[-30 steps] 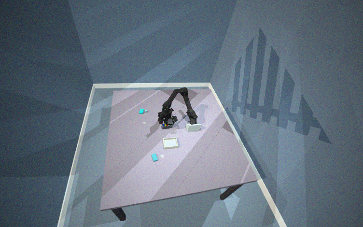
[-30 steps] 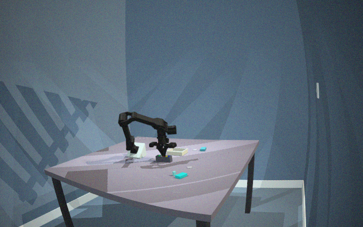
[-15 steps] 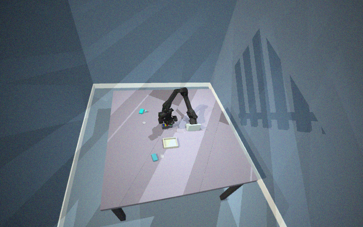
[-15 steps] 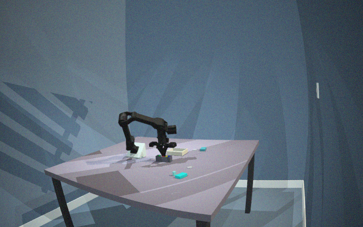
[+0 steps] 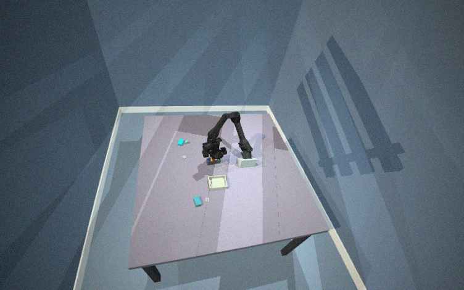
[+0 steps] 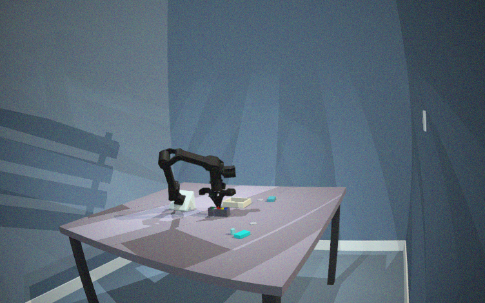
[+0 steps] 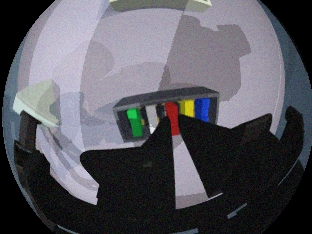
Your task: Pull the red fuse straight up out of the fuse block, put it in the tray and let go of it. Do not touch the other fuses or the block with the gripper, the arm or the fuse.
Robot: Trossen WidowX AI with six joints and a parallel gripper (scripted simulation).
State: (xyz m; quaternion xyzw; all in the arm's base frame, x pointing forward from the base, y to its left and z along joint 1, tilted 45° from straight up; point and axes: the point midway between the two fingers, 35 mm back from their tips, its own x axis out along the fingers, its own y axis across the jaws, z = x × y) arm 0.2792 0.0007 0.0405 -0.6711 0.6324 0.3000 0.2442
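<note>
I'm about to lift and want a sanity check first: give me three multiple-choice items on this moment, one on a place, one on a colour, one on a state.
1. Where is the cream open rectangular tray?
A. On the table, apart from the dark grey fuse block
B. On top of the block
C. On the floor

2. Which fuse sits between the black end effector fingers?
A. Green
B. The small red upright fuse
C. Blue

3. What is the end effector's state?
A. Wide open
B. Shut on nothing
C. Shut on the red fuse, still in the block

Answers: 1 A, top view shows a gap; 2 B, wrist view shows red between the fingers; 3 C, fingers pinch it in its slot.
</note>
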